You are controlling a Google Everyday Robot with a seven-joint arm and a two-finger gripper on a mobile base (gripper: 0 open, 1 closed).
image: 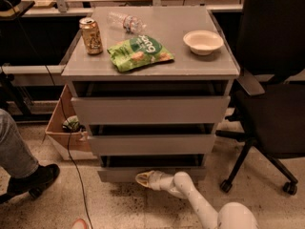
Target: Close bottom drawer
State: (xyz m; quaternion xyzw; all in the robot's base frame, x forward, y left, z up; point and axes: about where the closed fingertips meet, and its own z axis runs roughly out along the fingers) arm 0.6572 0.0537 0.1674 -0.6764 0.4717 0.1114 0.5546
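The grey cabinet point(150, 70) has three drawers. The bottom drawer point(124, 174) is the lowest, slimmest front, standing out slightly from the cabinet with a dark gap above it. My gripper point(143, 178) is low near the floor, its tip against the bottom drawer's front at about its middle. My white arm point(200, 202) runs from the lower right up to it.
On the cabinet top lie a can point(91, 36), a plastic bottle point(125, 21), a green chip bag point(139, 52) and a white bowl point(203, 41). A black office chair point(271, 104) stands right. A cardboard box point(64, 128), a cable and a person's leg point(19, 161) are left.
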